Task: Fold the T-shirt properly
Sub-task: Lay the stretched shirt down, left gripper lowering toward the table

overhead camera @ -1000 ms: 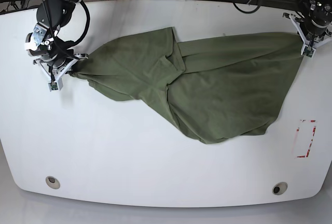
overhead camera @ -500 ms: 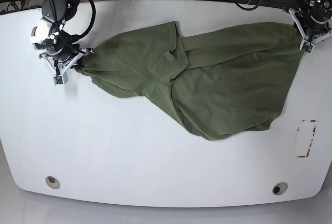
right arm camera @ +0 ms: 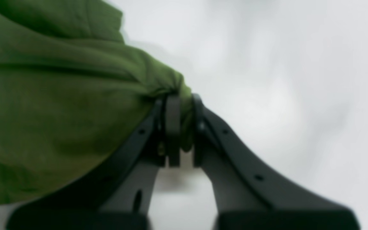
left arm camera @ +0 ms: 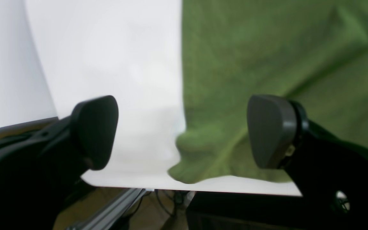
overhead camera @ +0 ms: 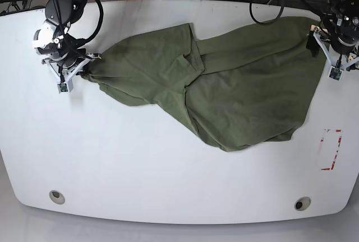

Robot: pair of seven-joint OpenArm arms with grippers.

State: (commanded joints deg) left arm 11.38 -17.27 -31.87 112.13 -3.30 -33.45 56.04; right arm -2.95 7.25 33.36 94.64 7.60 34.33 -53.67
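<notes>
Lying crumpled across the far half of the desk [overhead camera: 168, 163], the T-shirt [overhead camera: 224, 85] is not yet spread flat, and no fold is seen. One bunched corner of the T-shirt is clamped in the right pincer [right arm camera: 180, 127], whose jaws are closed on the cloth. The left pincer [left arm camera: 184, 131] is held spread wide just above the opposite corner, gripping nothing. Flattening and every fold are judged to remain.

The base view looks straight down on the whole counter [overhead camera: 168, 186]. Both wrist views sit close behind their pincers, sharing the shirt [overhead camera: 224, 85].
</notes>
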